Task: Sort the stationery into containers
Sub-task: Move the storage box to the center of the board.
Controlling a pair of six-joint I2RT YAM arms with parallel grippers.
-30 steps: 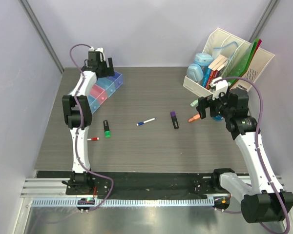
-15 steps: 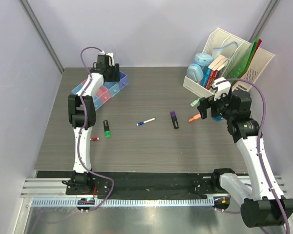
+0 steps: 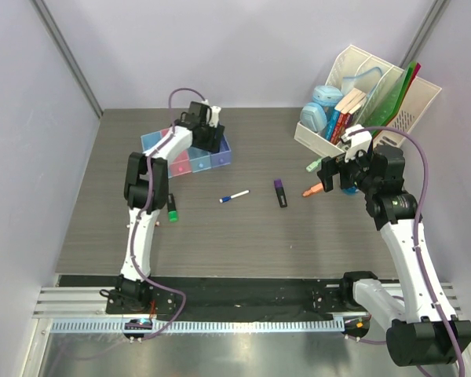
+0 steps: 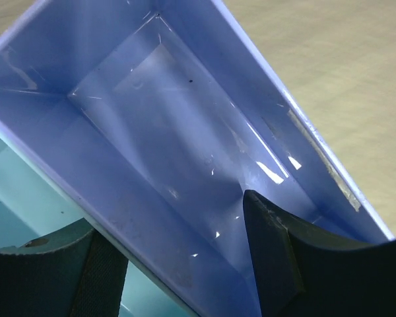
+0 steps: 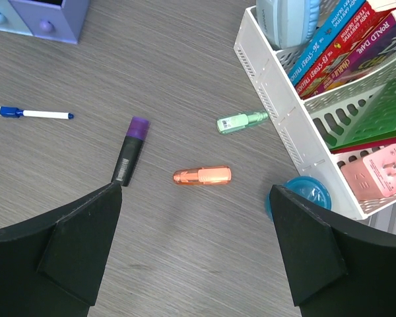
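Trays (image 3: pixel 200 164): row of four, near the far edge of the tabletop, left of its middle, long axis roughly along that edge.

Left end effector (image 3: pixel 208 137): on the purple tray (image 4: pixel 185 132) at the row's right end. One finger is inside it and the other is in the light blue neighbour, straddling the shared wall. Cannot tell whether they pinch it.

Right end effector (image 5: pixel 195 198): spread wide and empty, near the right edge beside the white rack (image 5: pixel 277 99).

Key relation: the orange highlighter (image 5: pixel 202 176) lies almost straight under the right end effector, just off its centre. Its long axis runs finger to finger, so I reckon the wrist needs a turn before closing. The right arm is plainly the nearer one.

Also loose:
- a green highlighter (image 5: pixel 241 122) against the rack
- a blue roll (image 5: pixel 303 195) at the rack's foot
- a purple highlighter (image 5: pixel 129 150)
- a blue-capped marker (image 3: pixel 234 195) mid-tabletop
- another green highlighter (image 3: pixel 172 210) by the left arm

None is in a tray yet.

Change: a second ago the row sat slanted in the far left corner. It has swung round toward the middle, nearer the loose items. The right arm has hardly shifted.
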